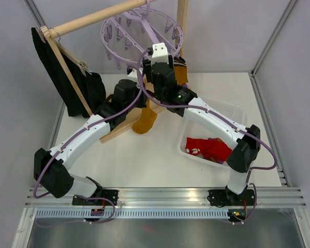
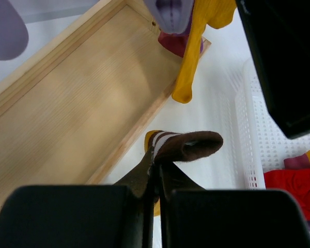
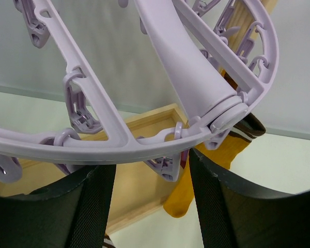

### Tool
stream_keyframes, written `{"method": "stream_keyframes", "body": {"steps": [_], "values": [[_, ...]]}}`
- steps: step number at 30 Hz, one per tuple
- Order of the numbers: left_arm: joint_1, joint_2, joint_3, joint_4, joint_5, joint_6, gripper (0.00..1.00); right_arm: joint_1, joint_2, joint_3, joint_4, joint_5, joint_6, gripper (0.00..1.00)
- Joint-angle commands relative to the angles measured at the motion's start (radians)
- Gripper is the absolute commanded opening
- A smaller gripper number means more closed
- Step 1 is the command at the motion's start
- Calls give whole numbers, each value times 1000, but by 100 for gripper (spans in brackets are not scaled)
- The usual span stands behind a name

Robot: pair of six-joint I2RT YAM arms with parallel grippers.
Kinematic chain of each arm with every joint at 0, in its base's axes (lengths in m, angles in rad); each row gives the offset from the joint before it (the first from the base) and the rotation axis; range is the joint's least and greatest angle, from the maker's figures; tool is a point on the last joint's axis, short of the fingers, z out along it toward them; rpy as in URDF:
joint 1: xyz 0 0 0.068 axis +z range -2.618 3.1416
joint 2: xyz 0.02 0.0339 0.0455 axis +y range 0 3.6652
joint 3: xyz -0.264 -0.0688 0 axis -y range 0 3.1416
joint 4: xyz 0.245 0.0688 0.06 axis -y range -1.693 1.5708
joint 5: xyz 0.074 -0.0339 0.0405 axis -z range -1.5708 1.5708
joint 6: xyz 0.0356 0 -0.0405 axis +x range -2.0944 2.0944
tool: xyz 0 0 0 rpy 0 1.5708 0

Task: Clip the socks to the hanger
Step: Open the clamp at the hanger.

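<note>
In the left wrist view the left gripper (image 2: 156,168) fills the foreground. Its two fingers are pressed together on the brown, white-striped cuff of a mustard sock (image 2: 190,146), which it holds above the table beside the wooden frame (image 2: 67,103). From above, that sock's foot droops below the gripper, just in front of the frame.

The right gripper (image 3: 150,165) is raised to the lavender hanger (image 3: 196,67). Its fingers stand apart on either side of the ring, with one small peg (image 3: 164,166) dangling between them. I can't tell whether either pad touches the peg yet.

Another mustard sock (image 3: 182,199) already hangs from a peg on the ring. More socks, red ones (image 1: 209,147) among them, lie in the white basket (image 1: 232,109) on the right. A black garment (image 1: 67,77) on its own wooden hanger hangs at the far left.

The task looks to be early, with one sock hung and the second being brought to a peg. Next, the right fingers probably need to pinch the top of the peg so that its mouth opens. The left arm then has to lift the cuff into that mouth, and the peg must close on the cloth before the left fingers let go. The peg swings freely, so it may slip sideways when squeezed.
</note>
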Motion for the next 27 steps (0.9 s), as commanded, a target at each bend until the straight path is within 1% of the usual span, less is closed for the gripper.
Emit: {"method": "stream_keyframes", "body": {"steps": [1,7,13,14,16,18,27], "values": [[0,-21,11,35,18,32,2,-9,7,53,16,-17,12,65],[0,-27,14,31,15,37,2,-11,17,65,27,-8,-8,63],[0,-28,9,31,9,41,2,-11,37,97,21,-3,-18,57],[0,-30,9,31,9,41,2,-12,37,102,16,-2,-18,54],[0,-30,9,32,9,45,2,-11,37,106,16,0,-18,51],[0,-30,9,34,10,46,2,-12,37,106,13,2,-18,45],[0,-39,5,37,10,46,2,-12,22,105,-7,5,-5,31]]}}
